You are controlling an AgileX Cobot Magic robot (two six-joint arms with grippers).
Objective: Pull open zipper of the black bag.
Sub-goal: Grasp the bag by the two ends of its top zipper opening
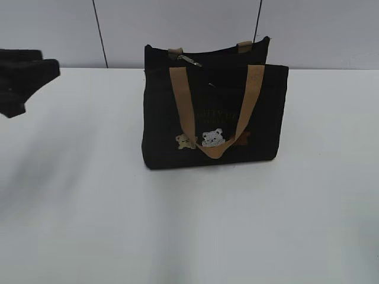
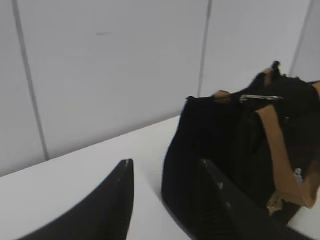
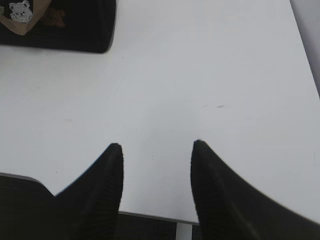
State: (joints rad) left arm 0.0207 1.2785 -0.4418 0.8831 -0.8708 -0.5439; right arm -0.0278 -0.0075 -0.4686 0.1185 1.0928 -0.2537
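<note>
The black bag (image 1: pixel 213 112) stands upright in the middle of the white table, one tan handle (image 1: pixel 183 100) hanging down its front over the bear patches (image 1: pixel 212 137). The zipper pull (image 1: pixel 188 59) lies silvery on the top edge near the bag's left end, and shows again as the zipper pull (image 2: pixel 260 98) in the left wrist view. My left gripper (image 1: pixel 35 74) hovers far left of the bag; the left gripper (image 2: pixel 165 165) is open, empty, pointing at the bag's side (image 2: pixel 215 135). My right gripper (image 3: pixel 156 145) is open and empty over bare table, with the bag's corner (image 3: pixel 75 30) far ahead.
The white table (image 1: pixel 89 207) runs wide around the bag. A pale panelled wall (image 1: pixel 59 29) rises close behind it. The table's near edge (image 3: pixel 150 215) shows under the right gripper.
</note>
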